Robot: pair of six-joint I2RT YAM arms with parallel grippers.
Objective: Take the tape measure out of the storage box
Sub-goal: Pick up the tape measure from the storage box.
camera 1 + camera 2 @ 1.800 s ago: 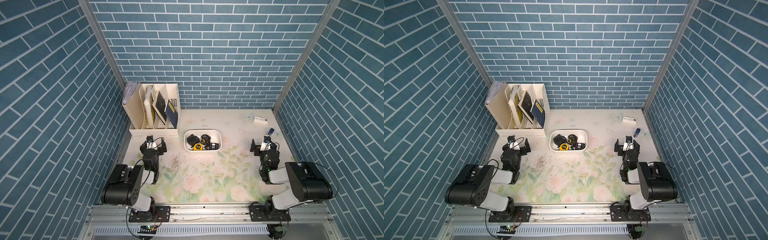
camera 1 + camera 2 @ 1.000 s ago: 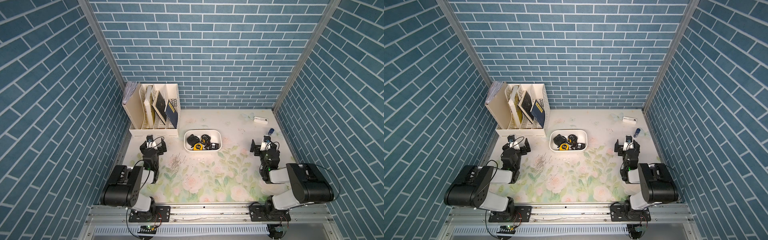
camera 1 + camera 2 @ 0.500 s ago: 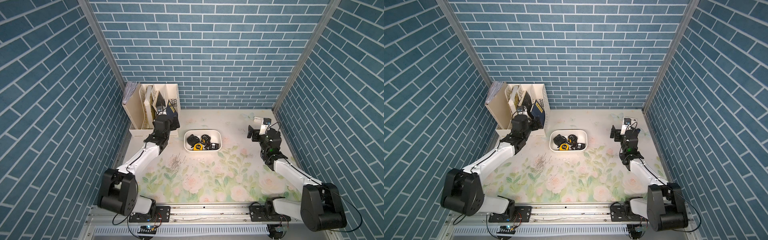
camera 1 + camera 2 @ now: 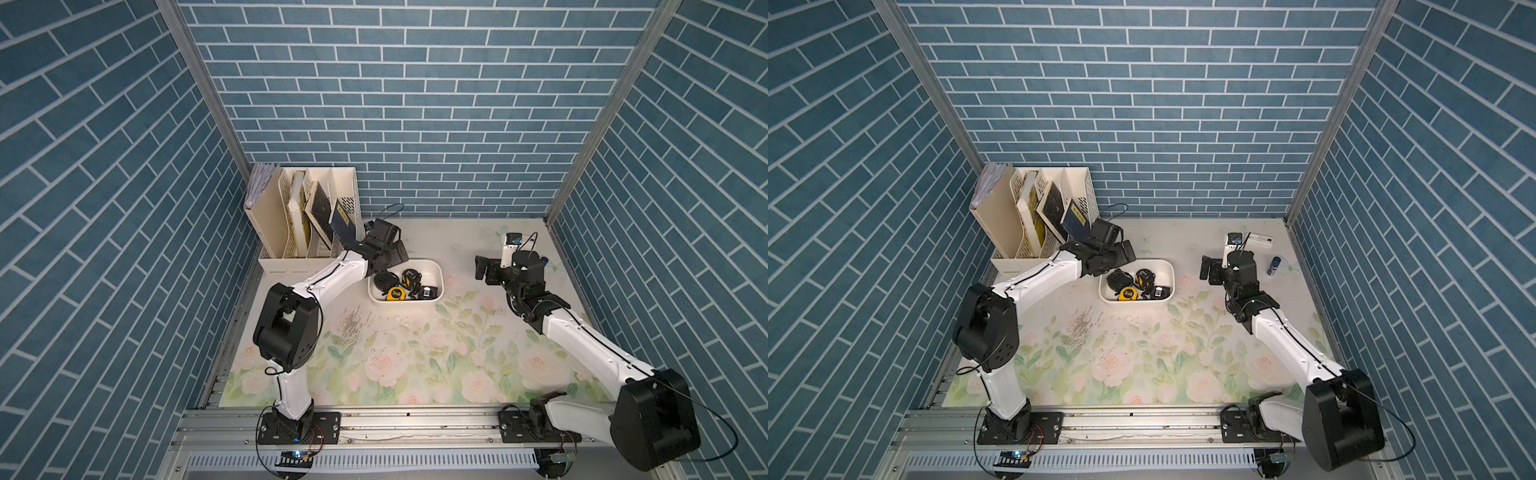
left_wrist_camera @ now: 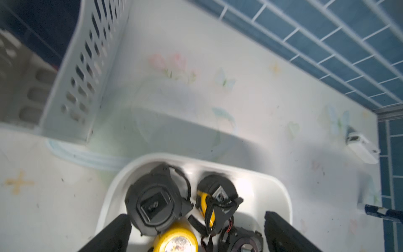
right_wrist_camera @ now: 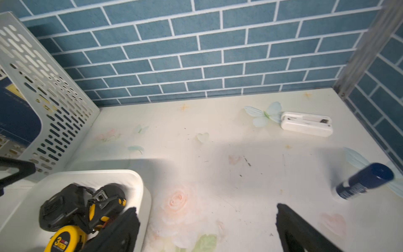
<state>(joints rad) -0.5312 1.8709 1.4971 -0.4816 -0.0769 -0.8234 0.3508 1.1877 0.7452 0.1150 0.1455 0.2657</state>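
- The left pincer [image 5: 196, 215] is spread wide and holding nothing, poised over the far-left corner of the shallow, round-cornered white plastic storage box [image 4: 438, 274]; how high it sits above the contents is hard to tell
- The box lies toward the middle of the worktop's far edge, just beside the tall cream perforated file organizer [image 4: 291, 232]
- The round yellow plastic tape measure [image 4: 395, 294] is inside the box by its near wall, nothing lifted out yet
- The right pincer [image 6: 206, 208] is just as wide and just as empty, hanging over bare floral-print worktop [image 4: 415, 353] off the box's right end
- First worry: the yellow one is packed against a chunky round black tape measure [image 5: 157, 203] and other dark ones, with black straps looped among them, so a grab could snag a strap and haul up a neighbour, or close on two cases at once
- Second worry: the box looks light, so a finger coming down on its rim could tip it or skid it along
- Third worry: those smooth rounded cases may squirt out of a flat squeeze
- It's tight on the left, where the left arm's wrist is near the organizer and the dark blue book [image 4: 343, 222] leaning out of it, so there is little swing room that way
- The near half of the worktop is broad and bare, a likely set-down spot
- The far-right corner holds a white oblong case [image 6: 306, 124] and a dark blue tube [image 6: 364, 183], both well apart from the box
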